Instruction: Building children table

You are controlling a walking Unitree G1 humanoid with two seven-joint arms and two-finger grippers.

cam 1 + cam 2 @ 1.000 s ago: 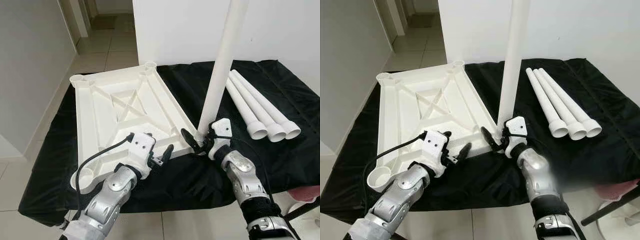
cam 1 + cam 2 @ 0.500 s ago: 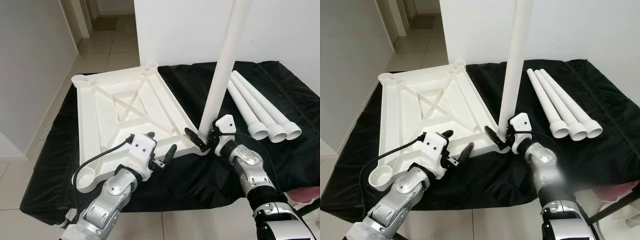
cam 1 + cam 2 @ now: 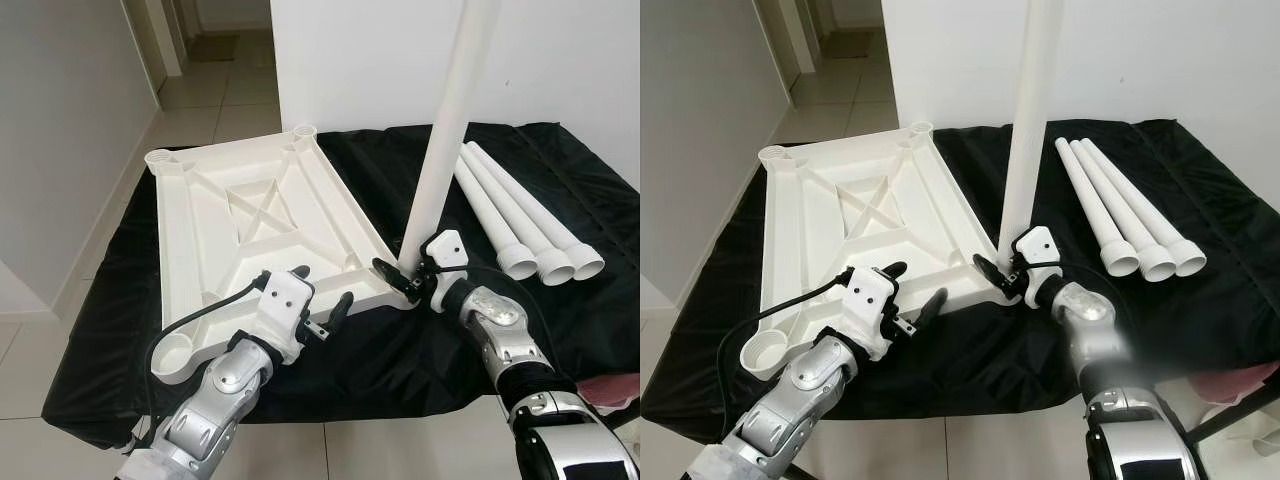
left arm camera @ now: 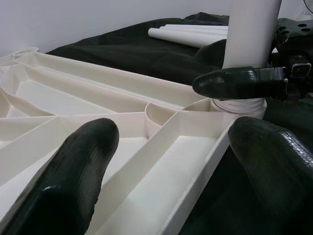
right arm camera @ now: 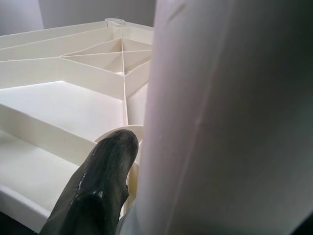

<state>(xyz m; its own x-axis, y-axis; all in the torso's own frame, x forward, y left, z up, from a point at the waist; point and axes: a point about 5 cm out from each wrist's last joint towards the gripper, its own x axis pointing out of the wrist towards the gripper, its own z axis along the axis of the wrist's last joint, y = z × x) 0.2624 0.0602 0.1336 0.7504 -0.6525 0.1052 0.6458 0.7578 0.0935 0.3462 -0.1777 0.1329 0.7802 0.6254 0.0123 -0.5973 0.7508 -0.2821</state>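
Here the right pincer (image 3: pixel 412 281) is gripping the tall white plastic tube leg (image 3: pixel 445 135) at its foot, where it is standing upright in the near right corner socket of the upturned ribbed white plastic tabletop (image 3: pixel 250 235) lying on the black-draped desk (image 3: pixel 560 180). The left pincer (image 3: pixel 322 301) is hovering open at the tabletop's near edge. The leg is looking light, stiff and smooth, so holding low by the socket is probably steadying it best, while three spare white tube legs (image 3: pixel 520 225) are lying just beside.

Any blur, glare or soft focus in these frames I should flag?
Right eye view: a blurred smear on the right forearm; the tabletop is sharp. Left eye view: evenly lit, crisp, no glare. Left wrist view: the near black fingers are soft; the leg is clearer. Right wrist view: the leg is so close it is out of focus with only a faint seam and a small scuff showing.
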